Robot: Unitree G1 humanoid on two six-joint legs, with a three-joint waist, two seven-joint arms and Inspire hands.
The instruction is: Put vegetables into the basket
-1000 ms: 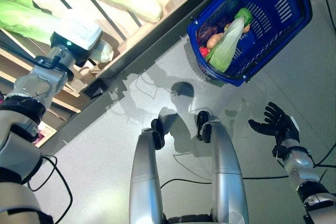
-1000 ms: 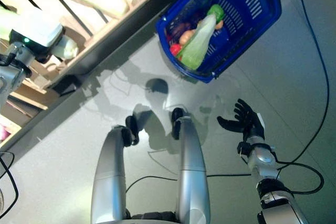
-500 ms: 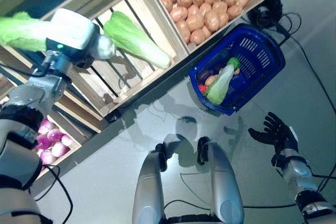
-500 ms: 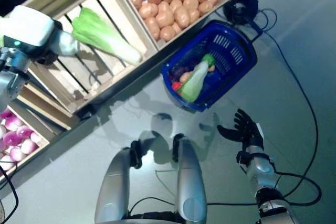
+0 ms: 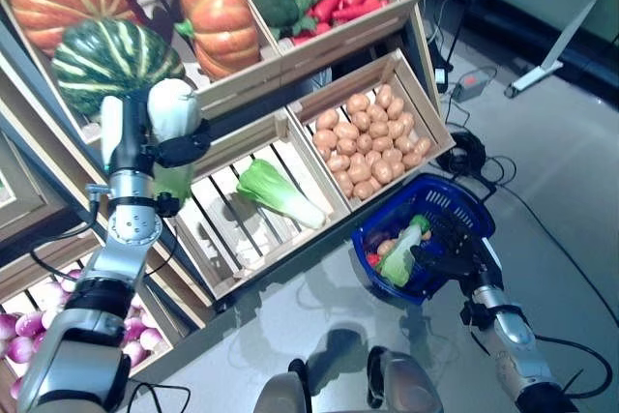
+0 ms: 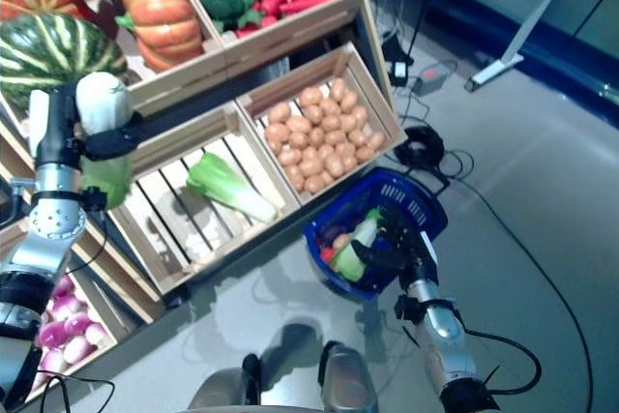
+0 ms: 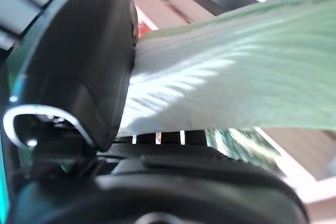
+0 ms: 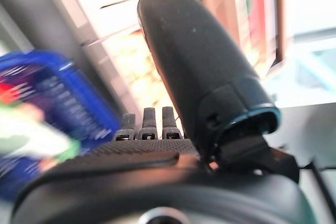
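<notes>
My left hand (image 5: pixel 182 148) is shut on a leafy cabbage (image 5: pixel 173 110) with a white stalk and green leaves, held upright in front of the wooden stand. In the left wrist view my thumb (image 7: pixel 79 72) presses on the cabbage (image 7: pixel 236 87). The blue basket (image 5: pixel 462 202) stands on the floor at the stand's right end. It holds a pale green cabbage (image 5: pixel 400 256) and small red, purple and orange vegetables. My right hand (image 5: pixel 451 254) is open, fingers straight, over the basket's near rim. The right wrist view shows its thumb (image 8: pixel 194 72) and the basket (image 8: pixel 47 93).
The wooden stand (image 5: pixel 290 60) with its slatted crates fills the left and back. Dark cables (image 5: pixel 469 150) lie coiled on the grey floor behind the basket. A white table leg (image 5: pixel 561 41) stands at the far right.
The camera has swung up from the floor toward the stand. My right hand has moved from beside the floor area up to the basket's rim. My left hand still holds the cabbage.
</notes>
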